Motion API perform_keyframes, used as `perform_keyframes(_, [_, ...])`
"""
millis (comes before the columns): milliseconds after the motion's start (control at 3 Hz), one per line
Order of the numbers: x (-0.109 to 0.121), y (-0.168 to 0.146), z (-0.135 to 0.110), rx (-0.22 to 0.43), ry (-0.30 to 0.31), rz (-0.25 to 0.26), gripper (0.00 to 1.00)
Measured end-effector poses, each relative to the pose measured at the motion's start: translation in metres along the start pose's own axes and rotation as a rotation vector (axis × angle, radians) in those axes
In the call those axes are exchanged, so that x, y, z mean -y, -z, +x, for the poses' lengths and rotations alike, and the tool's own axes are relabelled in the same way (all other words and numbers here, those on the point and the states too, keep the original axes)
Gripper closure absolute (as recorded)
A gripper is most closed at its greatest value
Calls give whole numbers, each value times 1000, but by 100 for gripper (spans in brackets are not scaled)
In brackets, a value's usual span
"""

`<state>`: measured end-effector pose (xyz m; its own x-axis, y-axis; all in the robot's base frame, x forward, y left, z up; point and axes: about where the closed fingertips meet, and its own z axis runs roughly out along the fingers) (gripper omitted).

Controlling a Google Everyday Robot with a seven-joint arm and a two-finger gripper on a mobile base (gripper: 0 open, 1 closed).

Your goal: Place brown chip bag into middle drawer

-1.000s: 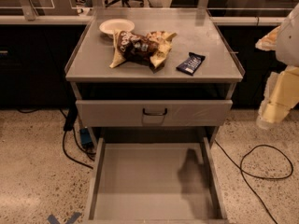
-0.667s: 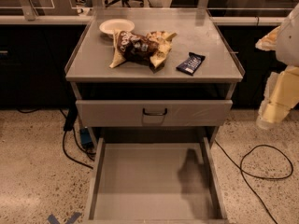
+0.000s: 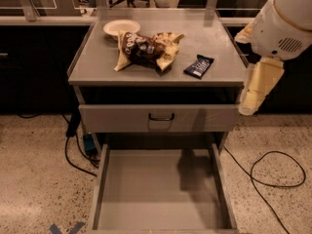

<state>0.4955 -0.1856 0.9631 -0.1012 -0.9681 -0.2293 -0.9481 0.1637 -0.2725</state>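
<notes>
The brown chip bag (image 3: pixel 146 50) lies crumpled on the grey cabinet top (image 3: pixel 97 67), left of centre, next to a white bowl. The middle drawer (image 3: pixel 156 194) is pulled wide open below; its flat grey floor is bare apart from a shadow. My gripper (image 3: pixel 256 89) hangs pale yellow at the cabinet's right edge, well above the top, right of the bag and above the drawer's right side. It holds nothing that I can see.
A white bowl (image 3: pixel 121 28) sits behind the bag. A dark-blue snack bar wrapper (image 3: pixel 199 66) lies on the right of the top. The shut drawer front with a dark handle (image 3: pixel 161 117) is above the open drawer. Cables (image 3: pixel 273 172) lie on the floor.
My arm and gripper have moved left and slightly up, closer to the cabinet's right edge. The bag, bowl, wrapper and drawer have not moved.
</notes>
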Motion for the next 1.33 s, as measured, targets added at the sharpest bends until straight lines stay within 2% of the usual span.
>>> perform_keyframes(333, [34, -27, -23, 20, 76, 3, 0])
perform_keyframes(667, [56, -46, -35, 23, 120, 5, 0])
perform_keyframes(1333, [110, -91, -90, 64, 212, 17, 0])
